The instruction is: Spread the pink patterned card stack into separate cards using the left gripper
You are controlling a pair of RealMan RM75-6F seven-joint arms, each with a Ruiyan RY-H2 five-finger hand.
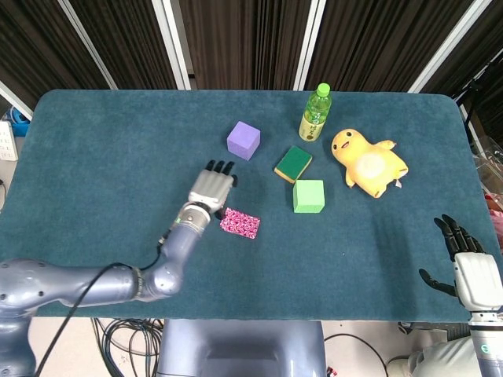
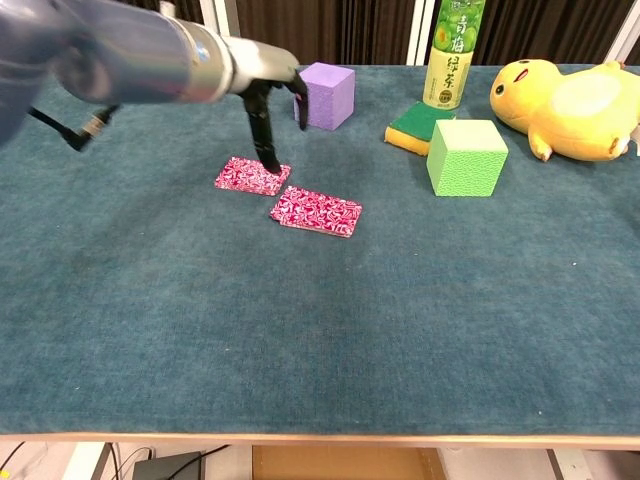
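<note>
Hovering over the far pink card (image 2: 252, 175) with fingers spread and no fingertip touching it, the left hand (image 1: 211, 188) holds nothing, while the near pink card (image 2: 316, 211) lies just beside it on the bench (image 2: 300, 340), the purple cube (image 2: 328, 95), sponge (image 2: 419, 124) and green cube (image 2: 466, 157) beyond.

The left arm reaches from the lower left across the table, its forearm angled up and to the right. The left hand (image 1: 211, 188) is held palm down with dark fingers (image 2: 266, 140) pointing downward, apart, gripping nothing. The right hand (image 1: 465, 271) sits at the lower right edge, upright, its black fingers spread and pointing up, empty, with the thumb out to the side.
</note>
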